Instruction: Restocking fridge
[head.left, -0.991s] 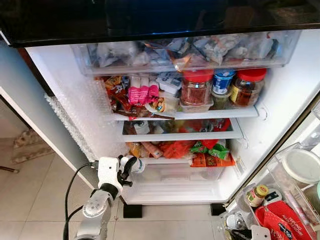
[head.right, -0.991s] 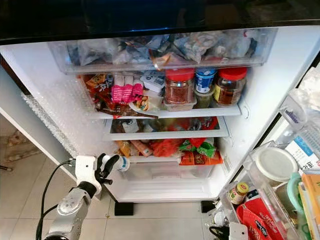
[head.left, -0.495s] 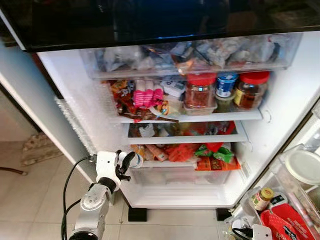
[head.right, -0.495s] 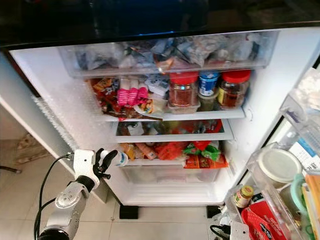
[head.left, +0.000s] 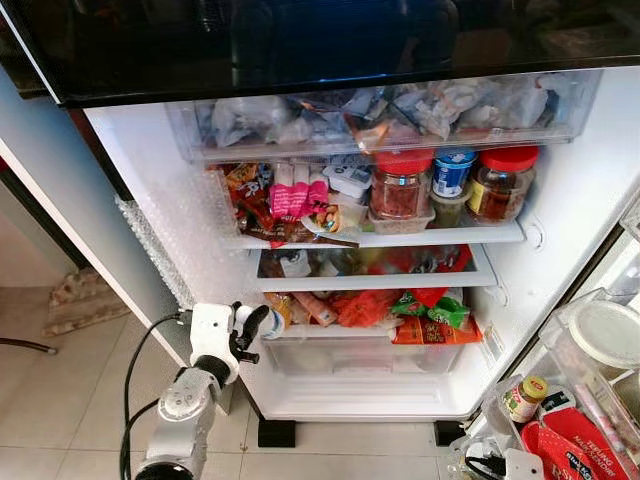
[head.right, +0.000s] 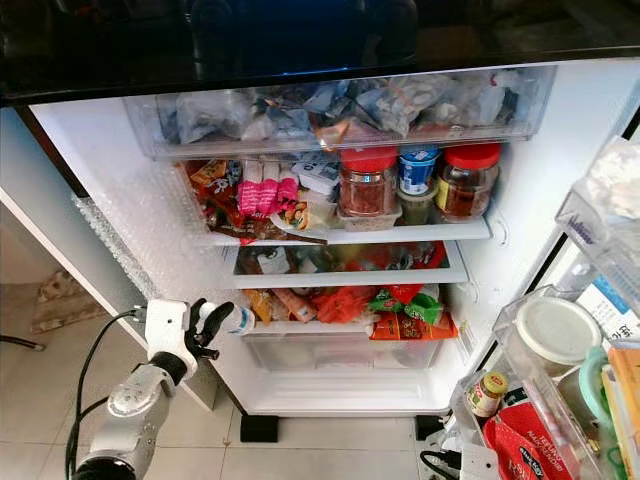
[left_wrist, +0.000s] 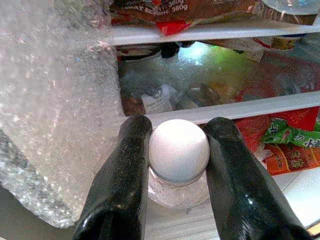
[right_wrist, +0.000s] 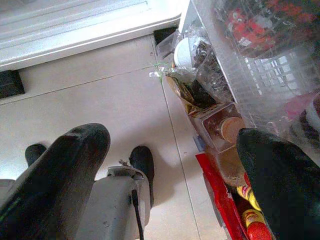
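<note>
White-capped bottle (left_wrist: 178, 155) sits clamped in the left gripper (left_wrist: 177, 165); ease it level onto the lower shelf's left edge (head.left: 300, 331). Right gripper (right_wrist: 165, 175) gapes empty.

Beige floor tiles (head.left: 60, 400) are seen below the open appliance. A patterned mat (head.left: 85, 300) lies at the left edge, and a black cable (head.left: 20, 345) is laid beside it.
</note>
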